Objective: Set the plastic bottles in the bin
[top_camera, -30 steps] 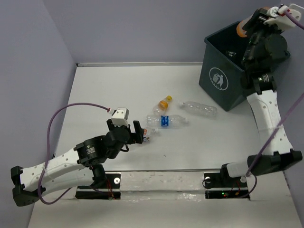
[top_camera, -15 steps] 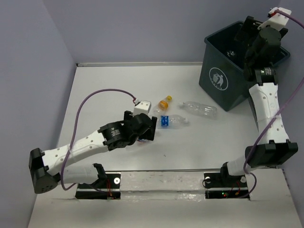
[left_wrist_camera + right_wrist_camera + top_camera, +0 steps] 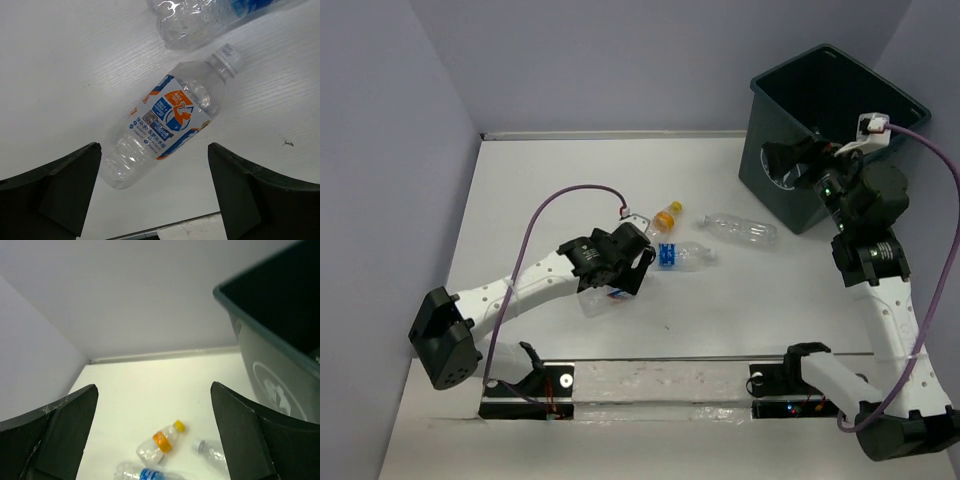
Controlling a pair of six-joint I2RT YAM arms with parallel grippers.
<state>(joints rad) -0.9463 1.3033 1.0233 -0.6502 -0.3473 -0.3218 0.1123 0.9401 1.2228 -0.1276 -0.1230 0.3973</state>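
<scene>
In the top view, the left gripper (image 3: 623, 275) is being held low over the table (image 3: 520, 200). It is spread wide above a labelled bottle (image 3: 600, 301) that is lying on its side, and nothing is being gripped yet. Just beyond it, a blue-labelled bottle (image 3: 677, 254), an orange-capped bottle (image 3: 666, 214) and a clear bottle (image 3: 740, 228) are lying on the table. All of them are outside the bin (image 3: 815, 200), which is standing at the far right. The right gripper (image 3: 782, 160) is being carried in front of the bin's near wall, opened and empty.

In the left wrist view, the labelled bottle is being framed between the two parted fingers (image 3: 60, 190). Its white cap is pointing up and to the right, and neither finger is touching it. The crumpled end of the blue-labelled bottle is being shown just past the cap.

In the right wrist view, the fingers are being held wide apart with nothing between them. They are being pointed toward the loose bottles, with the bin's rim beside them on the right.

The step in hand is being judged as the left arm's pick of the labelled bottle. A descent is being called for, then a gentle closing across the bottle's body, since the thin plastic may buckle or roll away.
</scene>
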